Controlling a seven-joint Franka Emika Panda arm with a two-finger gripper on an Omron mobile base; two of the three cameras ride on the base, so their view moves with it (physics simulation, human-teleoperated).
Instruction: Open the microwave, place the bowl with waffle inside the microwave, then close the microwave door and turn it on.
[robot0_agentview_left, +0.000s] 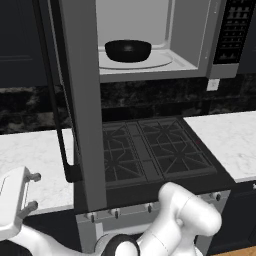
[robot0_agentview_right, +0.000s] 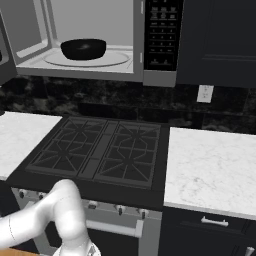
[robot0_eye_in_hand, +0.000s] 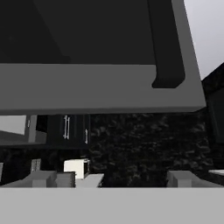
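Black bowl (robot0_agentview_left: 128, 50) on turntable, microwave door (robot0_agentview_left: 82, 100) wide open, jaws apart.

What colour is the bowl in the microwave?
Glossy black bowl, clearest in the left base view.

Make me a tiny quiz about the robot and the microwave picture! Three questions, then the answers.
1. True or false: the microwave door is swung open.
2. Where is the bowl? A) on the stove B) on the turntable inside the microwave C) in the gripper
3. Fill in: the gripper, low at the left by the door's handle, is ____ and holds nothing.

Key: 1 true; 2 B; 3 open.
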